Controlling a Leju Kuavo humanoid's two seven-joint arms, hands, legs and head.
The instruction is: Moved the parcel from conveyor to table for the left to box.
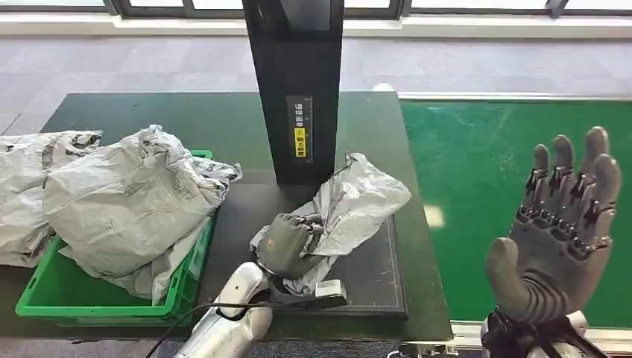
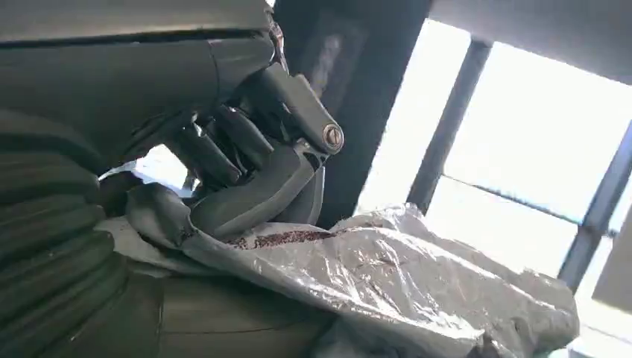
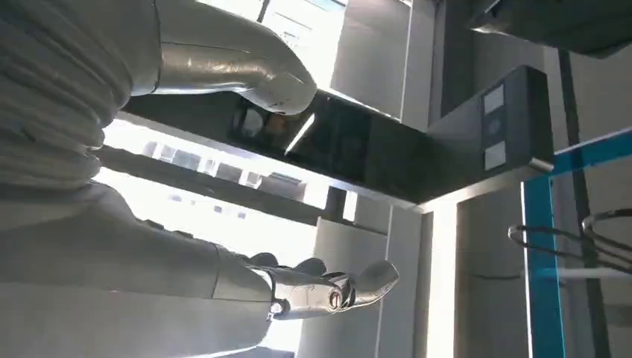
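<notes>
I see my left hand [image 1: 287, 245] grasping the grey parcel [image 1: 358, 201] (on the table [image 1: 223, 119]); right hand [image 1: 563, 224] released, fingers spread.

**Silver arms, grey ribbed hands**

The left arm [image 1: 227, 317] is a smooth silver shell, with a thin black cable [image 1: 223, 306] running along it. The left hand [image 1: 287, 242] is dark grey; close up, its fingers [image 2: 223, 145] are darker, with a round metal screw [image 2: 332, 136] at one link. The right hand [image 1: 563, 231] is grey, with a thick ribbed thumb [image 1: 514, 280], black-jointed fingers, and a ribbed cover [image 3: 52, 89] behind it.
</notes>
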